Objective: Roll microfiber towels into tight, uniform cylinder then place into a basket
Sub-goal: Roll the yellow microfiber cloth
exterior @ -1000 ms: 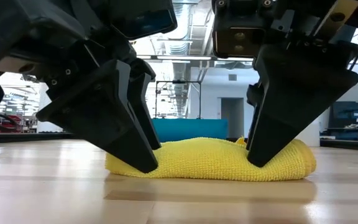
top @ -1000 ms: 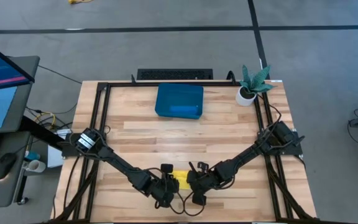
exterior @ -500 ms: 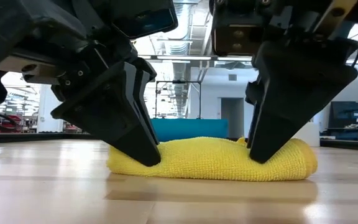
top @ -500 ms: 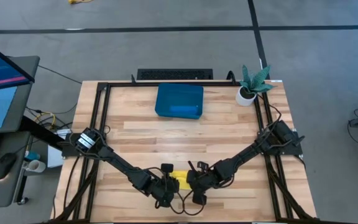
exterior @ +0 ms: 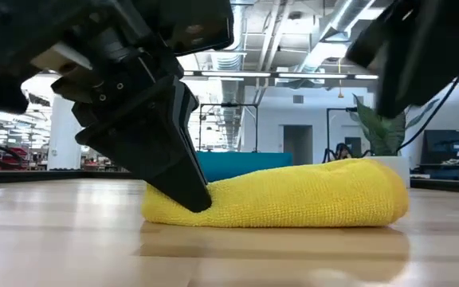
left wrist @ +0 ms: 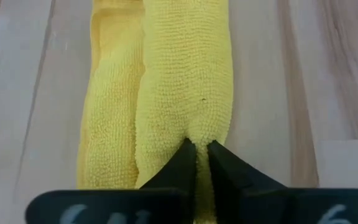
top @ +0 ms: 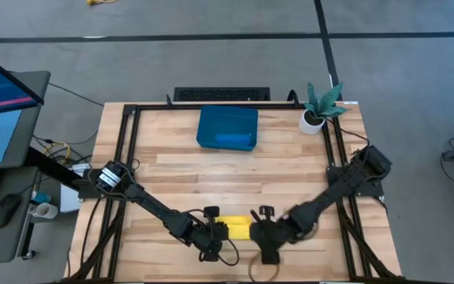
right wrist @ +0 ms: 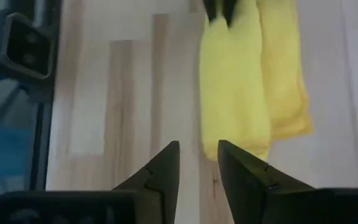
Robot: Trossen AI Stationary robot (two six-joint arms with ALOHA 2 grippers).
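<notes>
Pinching one end of the bright yellow rolled microfiber towel (top: 237, 229) at the table's six o'clock edge, your left gripper (left wrist: 197, 163) should stay low, away from the shallow dark teal-blue plastic basket (top: 227, 128) at twelve, while your right gripper (right wrist: 198, 163), jaws apart on nothing, re-grips the free end.

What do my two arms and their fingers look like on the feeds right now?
Both arms are dark, slim and jointed, with black cables trailing along them. The left gripper and right gripper each have two matte black, wedge-shaped fingers tapering to points; the left arm's base bears a pale marking.
</notes>
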